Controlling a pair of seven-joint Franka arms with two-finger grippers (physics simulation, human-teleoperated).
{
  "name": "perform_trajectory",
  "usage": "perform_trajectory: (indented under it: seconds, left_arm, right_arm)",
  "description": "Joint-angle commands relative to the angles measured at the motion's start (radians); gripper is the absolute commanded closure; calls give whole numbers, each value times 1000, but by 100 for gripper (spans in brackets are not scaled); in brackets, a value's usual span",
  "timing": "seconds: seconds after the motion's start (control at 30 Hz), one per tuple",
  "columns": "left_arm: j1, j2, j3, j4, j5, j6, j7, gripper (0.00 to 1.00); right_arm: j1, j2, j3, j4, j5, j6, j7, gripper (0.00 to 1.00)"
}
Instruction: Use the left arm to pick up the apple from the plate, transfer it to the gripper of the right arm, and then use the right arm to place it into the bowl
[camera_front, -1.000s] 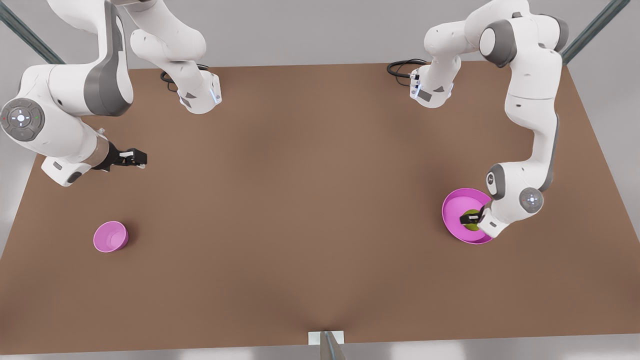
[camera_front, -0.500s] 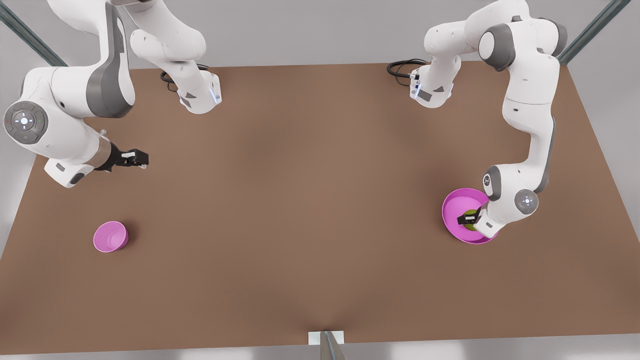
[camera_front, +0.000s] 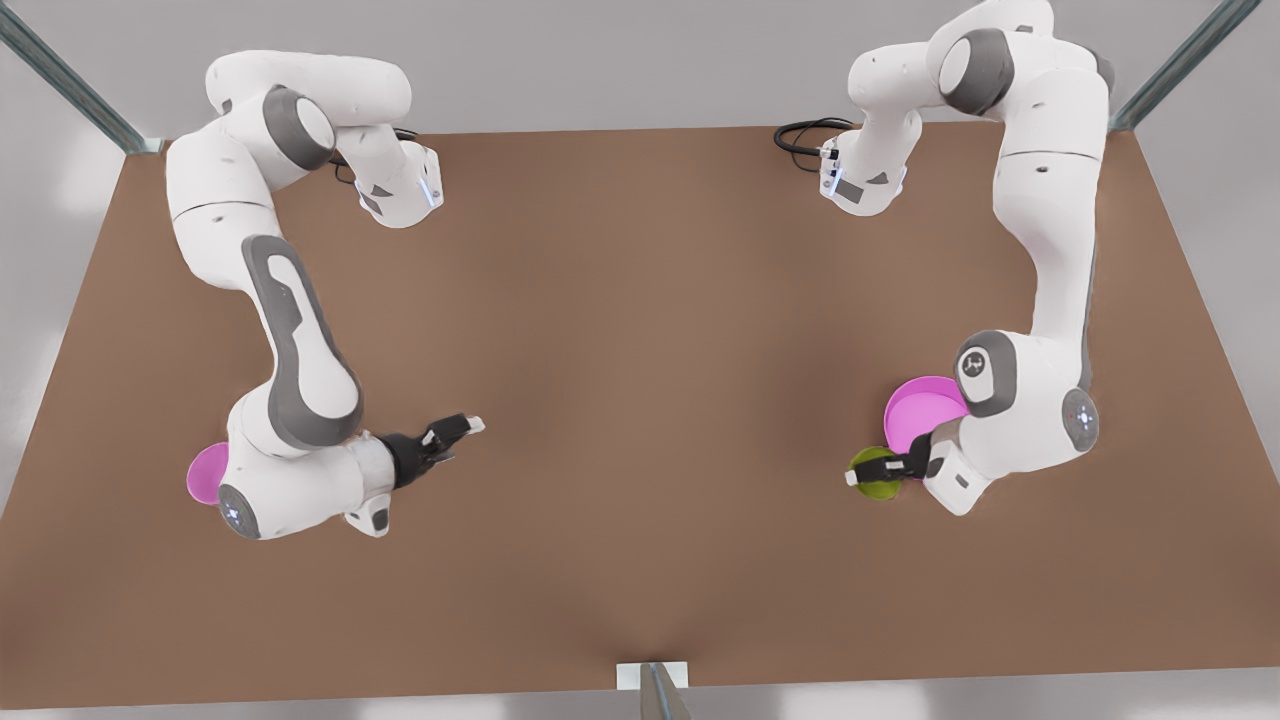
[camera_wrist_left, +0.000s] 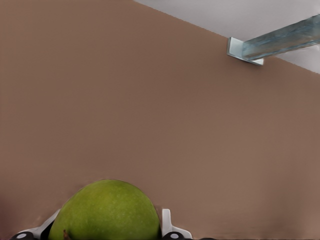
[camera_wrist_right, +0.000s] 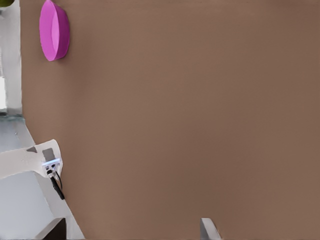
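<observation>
Left hand (camera_front: 880, 472) clenched on the round green apple (camera_front: 872, 478), held just outside the rim of the flat round pink plate (camera_front: 925, 415), on the side facing the other arm. Seen in the left wrist view as white fingers (camera_wrist_left: 167, 224) flanking the apple, bare brown table (camera_front: 640, 330) ahead.

Right hand (camera_front: 462, 428) well apart from the plate, pointed toward it; couldn't tell its grip state. Small pink bowl (camera_front: 205, 473) farther from the plate again, half hidden behind that arm.

Judged mid-carry to handover. Risks: round fruit rotating or slipping in a two-point pinch; dropped apple if released before the right hand closed; hands colliding on misaligned approach.
</observation>
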Motion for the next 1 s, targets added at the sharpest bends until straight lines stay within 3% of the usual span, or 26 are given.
perform_trajectory:
  seconds: [0.0,0.03,0.13,0.23,0.33,0.73,0.97]
  left_arm:
    - [-3,52,-110,55,-176,-145,-178,16]
    - [-3,95,-159,92,-205,-145,-179,16]
    - [-10,276,-293,279,-245,-113,-188,18]
    - [-49,307,-313,305,-341,113,-188,18]
    - [-58,307,-314,305,-460,200,-185,18]
    - [-152,324,-314,333,-519,315,-187,18]
    - [-175,328,-314,333,-519,329,-188,18]
  right_arm:
    - [-16,60,71,25,186,190,-869,0]
    - [-18,66,96,25,216,206,-973,0]
    - [-18,112,160,2,236,518,-1439,0]
    - [-35,181,237,-4,281,645,-1602,0]
    - [-36,216,286,-41,295,796,-1675,0]
    - [-33,322,481,-58,385,988,-1745,0]
    - [-39,322,524,-107,427,999,-1745,0]
